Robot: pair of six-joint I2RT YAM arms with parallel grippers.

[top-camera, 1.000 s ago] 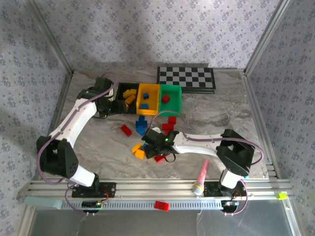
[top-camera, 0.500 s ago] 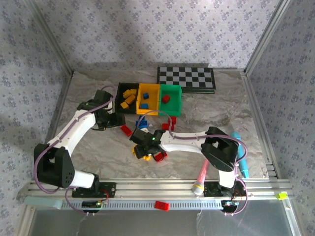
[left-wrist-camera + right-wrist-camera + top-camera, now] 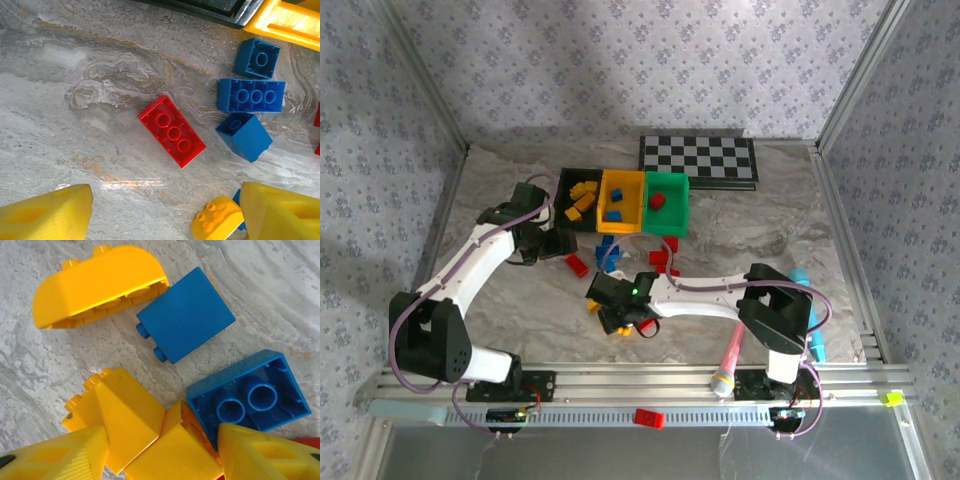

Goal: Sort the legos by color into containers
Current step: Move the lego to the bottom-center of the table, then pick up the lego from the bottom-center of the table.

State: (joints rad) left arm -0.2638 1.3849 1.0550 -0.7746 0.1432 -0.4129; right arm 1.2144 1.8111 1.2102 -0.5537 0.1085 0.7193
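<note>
Over the loose pile mid-table, in front of the bins, the right gripper (image 3: 161,452) sits low. Its fingers (image 3: 65,455) are narrowed and press from both sides on two yellow bricks (image 3: 125,415), which lie touching each other on the marble tabletop (image 3: 760,240). Beyond them are a rounded yellow brick (image 3: 97,285) and a blue brick on its side (image 3: 185,315). An upside-down blue brick (image 3: 245,395) lies just beside one finger.

The left gripper (image 3: 162,215) is spread wide with nothing between its fingers, above the table near the black bin (image 3: 567,212). Below it a red brick (image 3: 172,131) lies upside down, near a cluster of three blue bricks (image 3: 250,95). A small curved yellow brick (image 3: 216,226) is just beside one finger.

The bins stand in a row, side by side. The black bin holds yellow bricks, the yellow bin (image 3: 620,228) blue ones, the green bin (image 3: 665,231) a red one. A checkerboard (image 3: 698,158) lies behind them. A pink marker (image 3: 730,352) and a teal marker (image 3: 812,325) lie near the right arm's base. One red brick on the front rail (image 3: 647,418).
</note>
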